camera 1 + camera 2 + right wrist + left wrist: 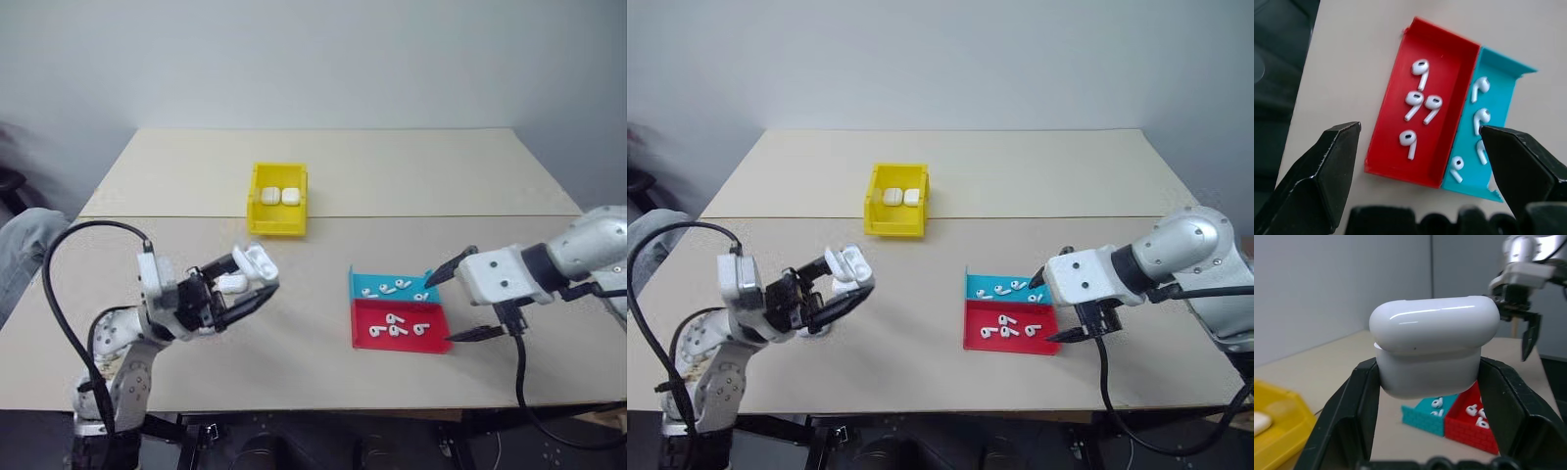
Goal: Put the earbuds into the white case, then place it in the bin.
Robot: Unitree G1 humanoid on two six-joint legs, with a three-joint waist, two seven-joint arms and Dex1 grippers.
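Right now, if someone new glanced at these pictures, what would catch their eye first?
Probably the white case, lid ajar, clamped in the left gripper and held up above the table. Next, the red tray and cyan tray side by side on the robot's right, each holding four loose earbuds, with the open right gripper poised over them. Farther back sits the yellow bin with two closed cases inside.

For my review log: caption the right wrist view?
Open right gripper above red tray and cyan tray of earbuds.
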